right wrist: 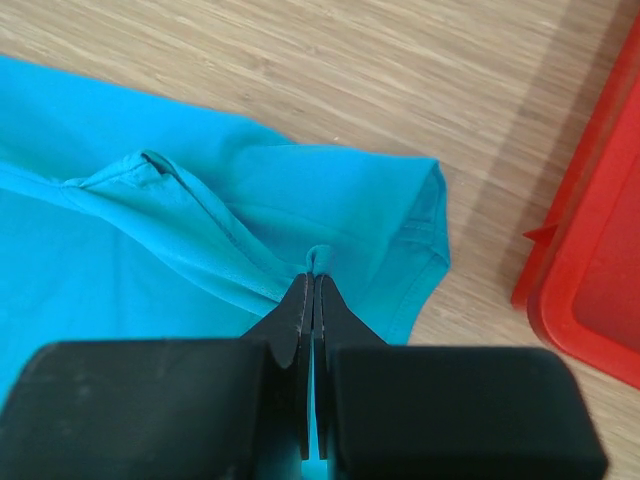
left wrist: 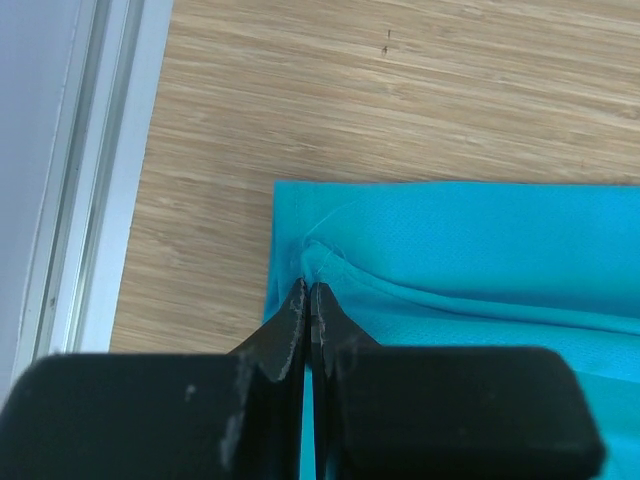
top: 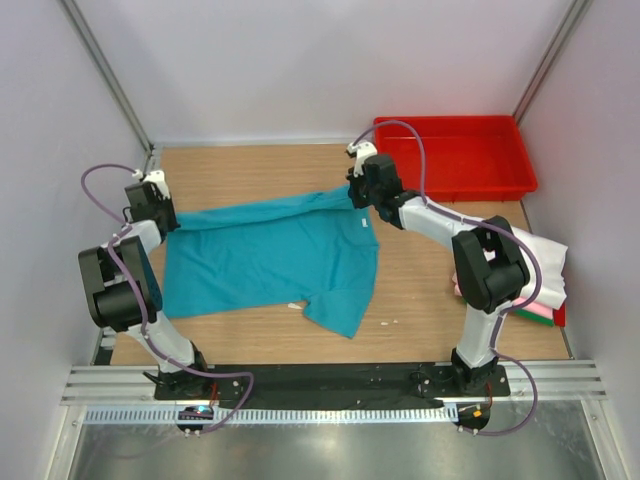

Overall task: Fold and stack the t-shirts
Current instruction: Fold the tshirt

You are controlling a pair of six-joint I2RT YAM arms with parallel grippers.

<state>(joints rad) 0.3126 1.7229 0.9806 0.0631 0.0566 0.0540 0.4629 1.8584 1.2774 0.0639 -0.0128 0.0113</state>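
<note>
My left fingers [left wrist: 296,312] and right fingers [right wrist: 300,300] clamp thin pinches of the teal t-shirt [top: 270,260]; pulling apart could slip it free.

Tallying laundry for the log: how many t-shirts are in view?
4: the teal t-shirt spread mid-table; the white t-shirt, pink t-shirt and green t-shirt stacked at the right edge, partly behind the right arm, which may hide others.

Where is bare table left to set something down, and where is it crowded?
Free: the far strip of table between the teal t-shirt and the back wall, left of the red tray; the wood between shirt and right arm. Crowded: the right edge, with folded shirts.
</note>
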